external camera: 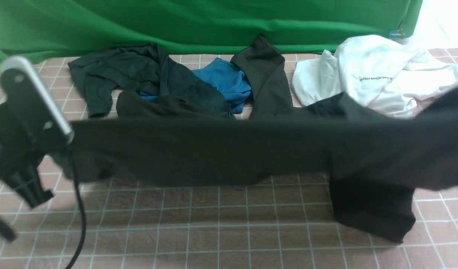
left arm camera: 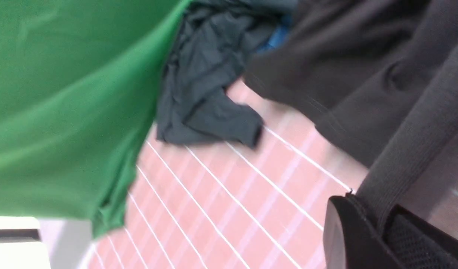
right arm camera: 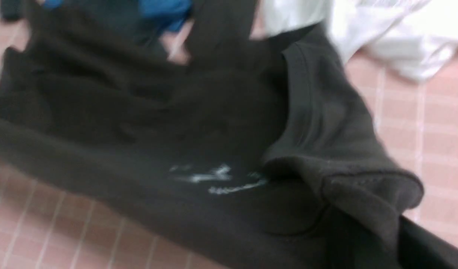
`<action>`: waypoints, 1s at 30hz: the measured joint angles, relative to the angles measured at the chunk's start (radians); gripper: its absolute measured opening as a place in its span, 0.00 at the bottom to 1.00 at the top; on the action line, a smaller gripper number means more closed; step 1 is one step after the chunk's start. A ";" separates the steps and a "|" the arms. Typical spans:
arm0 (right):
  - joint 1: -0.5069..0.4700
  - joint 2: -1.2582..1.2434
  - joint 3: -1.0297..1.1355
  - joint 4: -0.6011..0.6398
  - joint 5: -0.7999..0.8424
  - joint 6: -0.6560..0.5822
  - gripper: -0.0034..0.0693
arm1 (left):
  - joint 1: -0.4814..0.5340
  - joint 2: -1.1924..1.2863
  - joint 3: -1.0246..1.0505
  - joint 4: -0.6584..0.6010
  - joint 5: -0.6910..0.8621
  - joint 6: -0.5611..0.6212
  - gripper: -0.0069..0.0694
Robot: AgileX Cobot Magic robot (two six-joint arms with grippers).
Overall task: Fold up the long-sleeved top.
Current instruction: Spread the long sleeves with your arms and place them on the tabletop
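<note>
The green backdrop [external camera: 214,22] hangs across the far side, and below it the worktop [external camera: 214,228] spreads out under a pinkish cloth ruled with pale grid lines.

The long-sleeved top [external camera: 214,149] is the biggest garment here: plain brownish-black soft knit, blurred in all three views. I hold it up off the worktop as a wide band, its long axis running straight across from my left side to my right. One sleeve [external camera: 374,209] hangs down on my right until its end rests on the worktop. The other sleeve [external camera: 266,74] trails away toward the backdrop. A smeared white marking [right arm camera: 217,179] shows on the inside of the fabric.

Behind the top, on my right, lies the crumpled white tee [external camera: 382,71] with small print. On my left lies the greenish-black short-sleeved shirt [external camera: 120,71]. A blue garment [external camera: 225,80] sits between that shirt and the trailing sleeve.

My left claw [left arm camera: 378,220] is clamped on a ribbed edge of the top. My right claw is buried under bunched fabric, closed and gripping the top's other end.
</note>
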 joint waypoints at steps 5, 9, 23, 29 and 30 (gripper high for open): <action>0.035 -0.109 0.058 0.062 0.045 0.022 0.15 | 0.000 -0.081 0.001 -0.026 0.267 0.000 0.14; 0.098 -0.154 0.143 0.071 0.047 0.060 0.16 | 0.000 -0.119 0.001 -0.064 0.381 0.000 0.14; 0.289 -0.047 0.534 0.015 -0.148 0.179 0.22 | 0.001 -0.168 0.262 -0.105 0.219 0.000 0.14; 0.289 0.145 0.534 -0.097 -0.103 0.201 0.30 | 0.001 -0.180 0.274 -0.084 0.223 0.001 0.14; 0.289 0.150 0.534 -0.098 -0.099 0.201 0.31 | 0.001 -0.181 0.274 -0.084 0.228 0.002 0.14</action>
